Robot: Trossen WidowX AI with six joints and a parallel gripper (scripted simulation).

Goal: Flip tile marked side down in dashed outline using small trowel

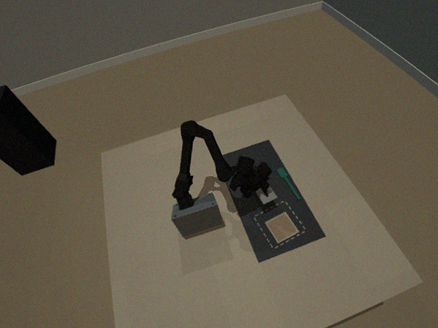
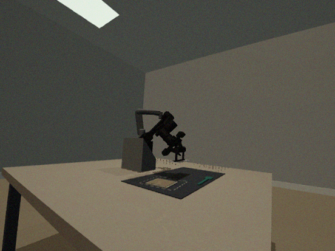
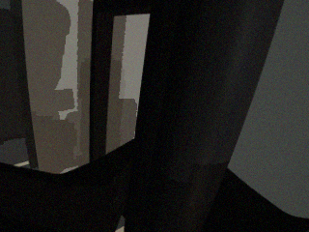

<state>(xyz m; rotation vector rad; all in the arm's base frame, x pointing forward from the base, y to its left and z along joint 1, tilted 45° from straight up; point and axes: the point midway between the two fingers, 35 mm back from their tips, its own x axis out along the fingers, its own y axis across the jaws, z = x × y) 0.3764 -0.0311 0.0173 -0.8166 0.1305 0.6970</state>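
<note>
The tile (image 1: 281,226) (image 2: 161,182) looks flat on the dark mat (image 1: 267,150) (image 2: 181,194), inside the dashed outline (image 1: 264,234). Its plain tan face with a pale border is up; no dark marking shows. My gripper (image 1: 259,190) (image 2: 179,159) is shut on the small trowel, whose pale grey blade (image 1: 267,196) (image 2: 184,160) sticks out below the fingers. The blade is above the mat, beside the outline on its far side, apart from the tile. The trowel's handle is mostly hidden by the gripper. Dark gripper parts fill much of the wrist view.
A green flat tool (image 1: 282,172) (image 2: 205,180) lies on the mat near its right edge, beyond the outline. The arm's grey base block (image 1: 199,220) (image 2: 132,154) stands on the pale table (image 1: 339,277) (image 2: 218,225), left of the mat.
</note>
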